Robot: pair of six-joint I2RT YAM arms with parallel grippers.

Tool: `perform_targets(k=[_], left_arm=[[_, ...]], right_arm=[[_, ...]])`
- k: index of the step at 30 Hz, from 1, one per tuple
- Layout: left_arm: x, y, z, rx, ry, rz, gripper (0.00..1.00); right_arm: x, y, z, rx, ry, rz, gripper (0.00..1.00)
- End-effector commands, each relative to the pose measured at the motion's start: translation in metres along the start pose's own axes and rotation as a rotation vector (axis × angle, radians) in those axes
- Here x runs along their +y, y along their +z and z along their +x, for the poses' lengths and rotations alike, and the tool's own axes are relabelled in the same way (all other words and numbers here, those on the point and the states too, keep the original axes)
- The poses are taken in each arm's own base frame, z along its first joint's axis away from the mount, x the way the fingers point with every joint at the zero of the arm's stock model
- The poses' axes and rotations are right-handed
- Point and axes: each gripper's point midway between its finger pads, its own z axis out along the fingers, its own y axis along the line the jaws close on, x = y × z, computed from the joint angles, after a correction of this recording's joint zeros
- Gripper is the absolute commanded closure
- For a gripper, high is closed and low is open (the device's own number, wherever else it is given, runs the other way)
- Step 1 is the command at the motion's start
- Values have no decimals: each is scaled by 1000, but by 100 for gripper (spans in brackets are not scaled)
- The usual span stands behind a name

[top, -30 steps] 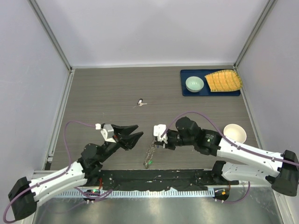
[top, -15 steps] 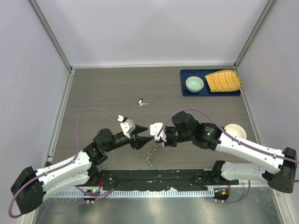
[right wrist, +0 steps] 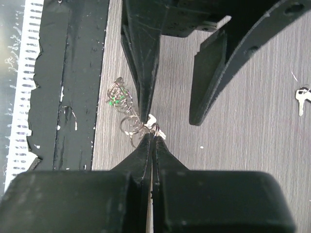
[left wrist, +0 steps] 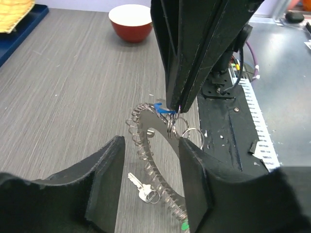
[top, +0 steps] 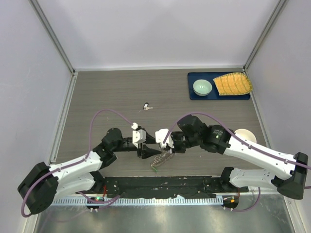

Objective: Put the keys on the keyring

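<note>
Shut tight with the right claw (right wrist: 151, 138), right on the top edge of the ring (left wrist: 151, 124), next to the blue key (left wrist: 163, 109). Held up and tilted like that, most likely to keep it steady and easy to reach. Low end down by the near edge of the table (top: 107, 92); cannot tell if resting there.

About half open with the left claw (left wrist: 151, 148), one finger on each side of the ring, nothing gripped. Cannot tell if touching. Looks placed there to take a second hold, or to steady the ring while keys go on.

Seems hooked on the ring: a silver key (left wrist: 141, 187), and a green key (right wrist: 115, 99) near the low end.

Lying alone further back on the table, well apart: a loose key (top: 146, 106). Probably the next one to fetch.

Off to the side, out of the way: a red bowl (left wrist: 130, 19), and a green bowl (top: 202, 87) on a tray (top: 194, 96).

Careful with such a small pinch: easy for a thin ring to slip or twist.
</note>
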Motion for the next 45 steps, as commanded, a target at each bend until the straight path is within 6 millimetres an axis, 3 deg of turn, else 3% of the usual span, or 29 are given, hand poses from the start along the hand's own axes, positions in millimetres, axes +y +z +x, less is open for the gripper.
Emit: perform_targets(k=[1,10,25,31,35,41,45], left_arm=[[-7,10,-28,-59,72,117,51],[-11,14,-36,-76,28,162,57],[-5,16,-12,22,-68,133,63],[-2,19,-16,16,-69,133,75],[-1,21,-25,-23,-83,124,100],[8,12,-31,-90,-92,9,100],[32,-1,-47,-208,-145,-189,100]], right_arm=[[-6,-9,-29,-74,-49,6,99],[-6,-5,-26,-63,-47,-1,99],[-12,-9,-25,-57,-52,29,99],[-10,-9,-24,-58,-45,22,99],[-10,-8,-21,-52,-43,27,99],[-17,-16,-16,-49,-34,103,99],[-16,-18,-11,-58,-15,122,99]])
